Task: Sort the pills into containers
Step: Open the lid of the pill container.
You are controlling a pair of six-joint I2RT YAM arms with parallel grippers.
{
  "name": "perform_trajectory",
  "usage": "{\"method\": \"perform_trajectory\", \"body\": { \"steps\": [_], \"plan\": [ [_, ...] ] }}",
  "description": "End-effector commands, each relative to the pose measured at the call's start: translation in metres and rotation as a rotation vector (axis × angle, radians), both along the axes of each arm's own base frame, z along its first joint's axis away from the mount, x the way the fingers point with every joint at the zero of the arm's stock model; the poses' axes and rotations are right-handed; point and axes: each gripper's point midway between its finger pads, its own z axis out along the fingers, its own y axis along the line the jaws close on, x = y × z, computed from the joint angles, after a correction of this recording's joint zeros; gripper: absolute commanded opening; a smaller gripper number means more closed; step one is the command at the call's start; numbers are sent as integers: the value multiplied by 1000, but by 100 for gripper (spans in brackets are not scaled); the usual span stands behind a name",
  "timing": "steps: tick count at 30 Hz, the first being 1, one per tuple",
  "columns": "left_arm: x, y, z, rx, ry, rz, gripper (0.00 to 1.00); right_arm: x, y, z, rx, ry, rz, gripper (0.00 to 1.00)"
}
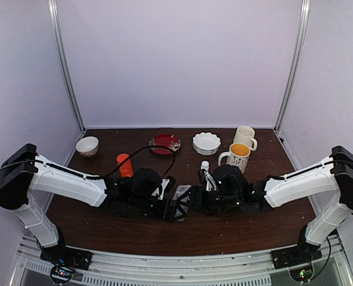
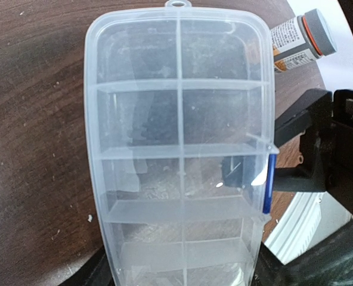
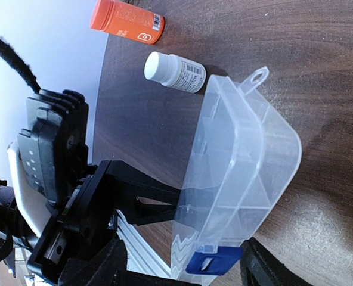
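Note:
The clear pill box (image 2: 177, 137), with two rows of cells and a blue latch (image 2: 269, 182), fills the left wrist view. My left gripper (image 2: 179, 275) is shut on its near end, one dark finger against each long side. In the right wrist view the box (image 3: 248, 155) sits tilted over the table with the blue latch (image 3: 215, 261) lowest. My right gripper (image 3: 185, 271) stands open around that latch edge, its fingers clear of the plastic. From above, both grippers (image 1: 177, 208) (image 1: 195, 199) meet at the box (image 1: 182, 192) mid-table. No pills show, and the cells look bare.
An orange bottle (image 1: 124, 165) and a small white bottle (image 1: 205, 167) stand just behind the box. Further back are a small bowl (image 1: 87, 146), a red plate (image 1: 164, 143), a scalloped white bowl (image 1: 206, 143) and two mugs (image 1: 238, 156). A grey-capped bottle (image 2: 299, 39) lies beyond the box.

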Motion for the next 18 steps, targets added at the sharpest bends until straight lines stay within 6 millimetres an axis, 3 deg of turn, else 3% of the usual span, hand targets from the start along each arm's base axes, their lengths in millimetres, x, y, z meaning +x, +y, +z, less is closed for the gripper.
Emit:
{"method": "perform_trajectory", "body": {
  "steps": [1,11,18],
  "plan": [
    [4,-9,19,-41,-56,-34,49,0,1,20,41,-28,-6,67],
    [2,-5,16,-12,-68,-59,49,-3,8,48,163,-26,7,56],
    [8,6,3,86,-83,-35,48,-5,6,49,149,-10,5,43]
  ]
}}
